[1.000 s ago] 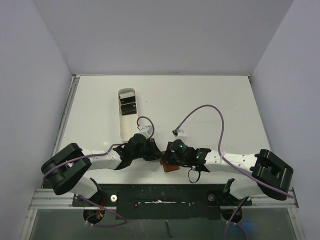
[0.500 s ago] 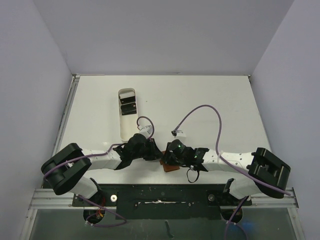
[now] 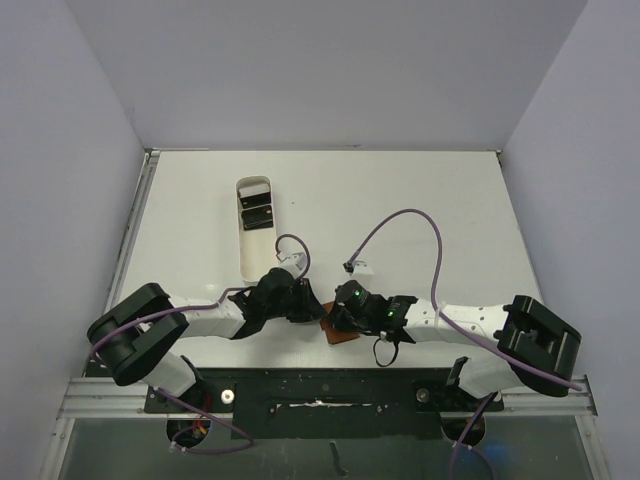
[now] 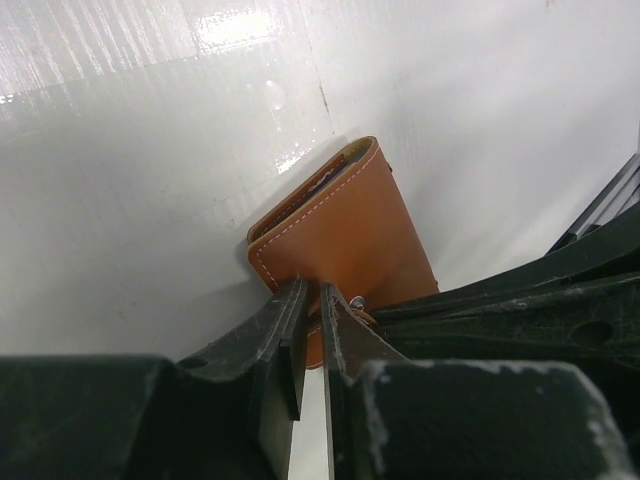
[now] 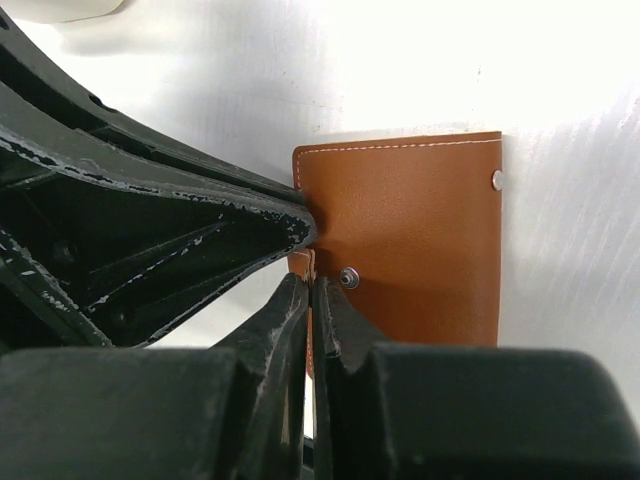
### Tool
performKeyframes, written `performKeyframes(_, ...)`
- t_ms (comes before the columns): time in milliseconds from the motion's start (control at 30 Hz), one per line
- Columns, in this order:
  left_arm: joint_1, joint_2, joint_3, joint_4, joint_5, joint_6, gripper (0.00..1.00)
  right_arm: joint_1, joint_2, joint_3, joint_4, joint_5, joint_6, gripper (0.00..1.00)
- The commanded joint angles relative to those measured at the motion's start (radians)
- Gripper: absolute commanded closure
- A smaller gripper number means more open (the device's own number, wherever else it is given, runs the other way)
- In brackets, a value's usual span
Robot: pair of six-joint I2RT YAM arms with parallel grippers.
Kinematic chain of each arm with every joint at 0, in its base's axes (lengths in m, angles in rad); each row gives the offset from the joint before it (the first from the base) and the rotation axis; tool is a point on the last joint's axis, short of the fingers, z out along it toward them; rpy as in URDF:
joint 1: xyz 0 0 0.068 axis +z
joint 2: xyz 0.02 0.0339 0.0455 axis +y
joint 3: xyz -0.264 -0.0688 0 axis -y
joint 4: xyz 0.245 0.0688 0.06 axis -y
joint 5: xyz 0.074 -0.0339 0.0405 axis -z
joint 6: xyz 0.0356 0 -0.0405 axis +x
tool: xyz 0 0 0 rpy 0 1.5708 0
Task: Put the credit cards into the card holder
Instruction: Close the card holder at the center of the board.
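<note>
Wallet [image 3: 341,333] lies shut at the worktop's [image 3: 420,200] near edge. Right hand [image 5: 311,285] pinches its tab [image 5: 305,262], likely to open it; left hand [image 4: 312,295], nearly pressed together, seems to pinch its edge. Cards [image 3: 257,211] sit in tray [image 3: 250,262].

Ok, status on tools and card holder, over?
Left tool pinching card holder edge. Right tool shut on its closure tab. Holder closed; cards in tray. Tools crowding each other.
</note>
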Motion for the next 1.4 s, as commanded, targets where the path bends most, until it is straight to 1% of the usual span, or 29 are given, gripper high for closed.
performKeyframes(0, 0.006, 0.007, 0.025, 0.026, -0.002, 0.034, 0.89, 0.009, -0.027, 0.029, -0.003, 0.056, -0.006, 1.00)
performKeyframes(633, 0.006, 0.017, 0.036, 0.009, -0.002, 0.048, 0.90, 0.008, -0.016, 0.027, -0.024, 0.109, -0.019, 1.00)
performKeyframes(1367, 0.007, 0.030, 0.041, 0.004, -0.009, 0.048, 0.90, 0.004, -0.014, -0.008, -0.037, 0.104, 0.019, 1.00)
